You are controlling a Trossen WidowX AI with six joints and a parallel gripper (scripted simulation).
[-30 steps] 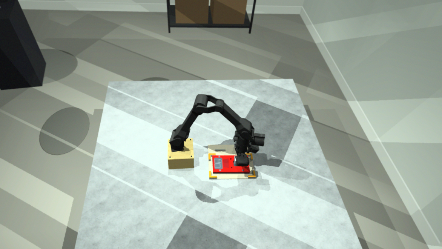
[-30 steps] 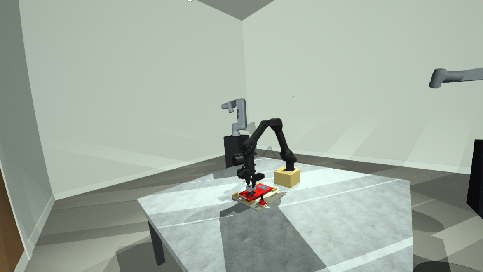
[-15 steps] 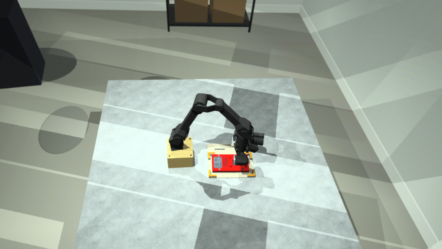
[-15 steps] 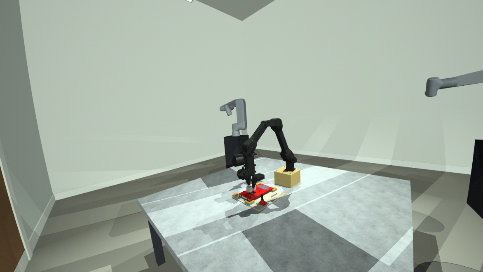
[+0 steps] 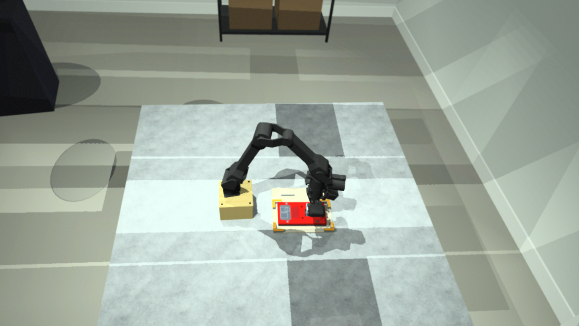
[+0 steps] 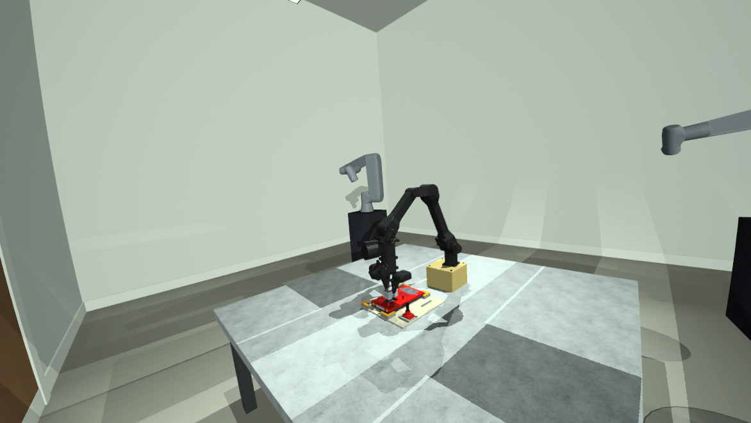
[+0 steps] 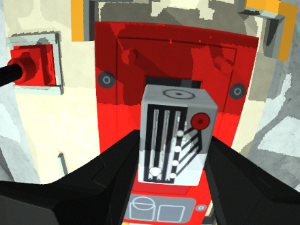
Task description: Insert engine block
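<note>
The grey engine block [image 7: 174, 144] [image 6: 389, 295] has a striped face and a red disc. My gripper [image 7: 172, 140] [image 6: 390, 291] is shut on it, one black finger on each side. The red car body [image 7: 109, 126] [image 5: 295, 221] lies flat between corner brackets. In the wrist view the block stands over the dark opening [image 7: 163, 81] and covers most of it; only its far strip shows, with a small lighter piece in it. The block's underside and slot side are hidden, so I cannot tell its depth or which way the slot faces.
The cream board [image 7: 76, 116] [image 5: 299, 192] lies under the car body. Orange corner brackets [image 7: 78, 20] [image 5: 328, 229] stand around it. A red part with a black knob [image 7: 37, 65] [image 6: 408, 315] sits in a grey frame beside the body. The arm's wooden base [image 5: 235, 212] [image 6: 445, 279] stands nearby.
</note>
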